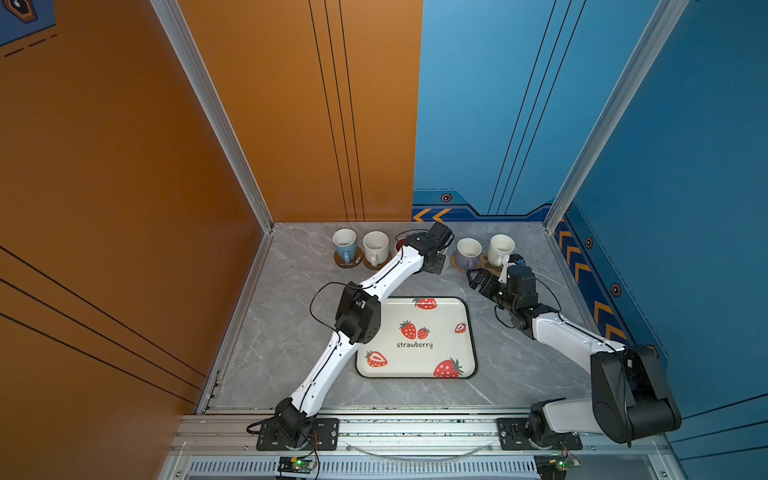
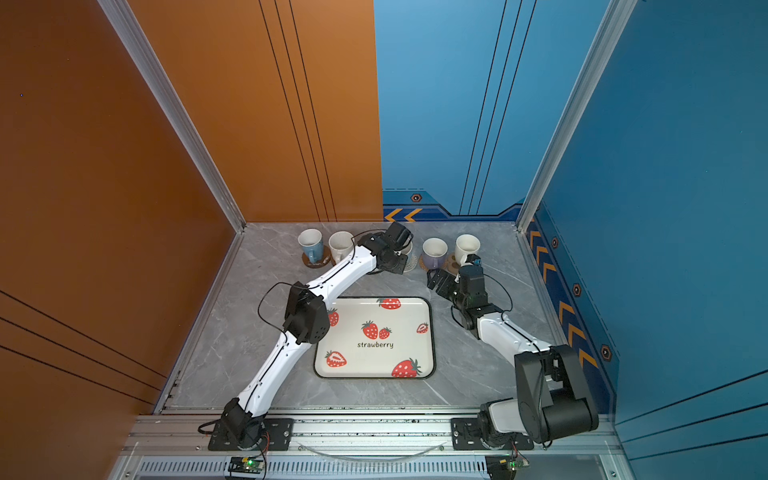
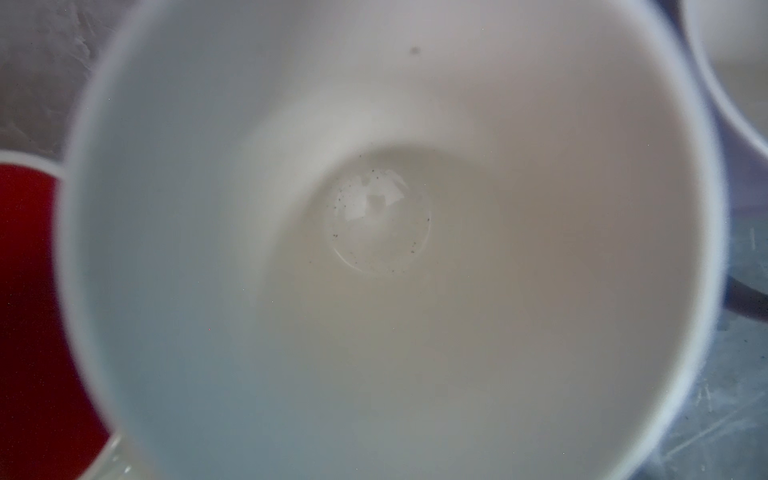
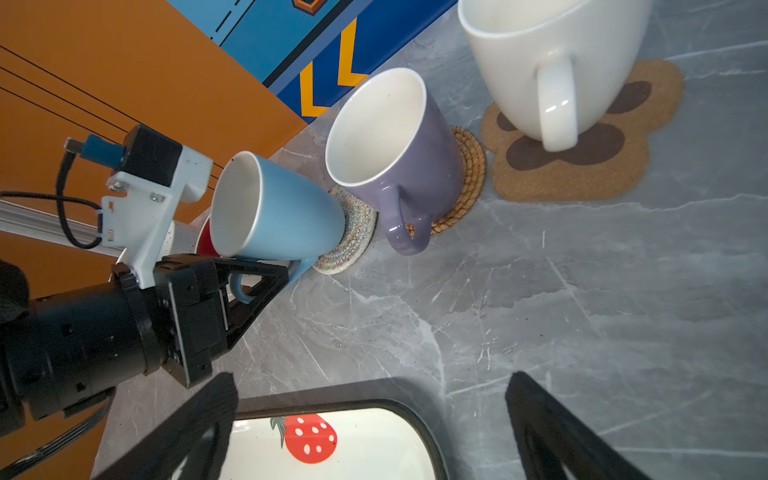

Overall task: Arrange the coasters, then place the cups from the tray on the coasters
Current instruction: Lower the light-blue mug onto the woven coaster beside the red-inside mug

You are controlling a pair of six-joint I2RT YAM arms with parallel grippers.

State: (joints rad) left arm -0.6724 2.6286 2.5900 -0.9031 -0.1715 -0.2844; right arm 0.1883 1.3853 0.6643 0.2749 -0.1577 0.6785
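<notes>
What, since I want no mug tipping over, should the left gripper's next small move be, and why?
Probably lower the light blue mug until its base sits flat on the cream woven coaster. The left gripper is shut on its handle, and the mug looks tilted over that coaster, so releasing now might tip it.

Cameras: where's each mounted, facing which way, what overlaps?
Top views: high over the front, looking down at the table and tray; left arm and right arm show whole.
Left wrist: on the left arm, looking straight into the light blue cup; no robot part shows.
Right wrist: on the right arm, low, facing the lavender cup; its open right gripper in the foreground, left gripper shut on the light blue cup's handle.
Shared: both wrist views show that cup and the red-inside cup.
</notes>
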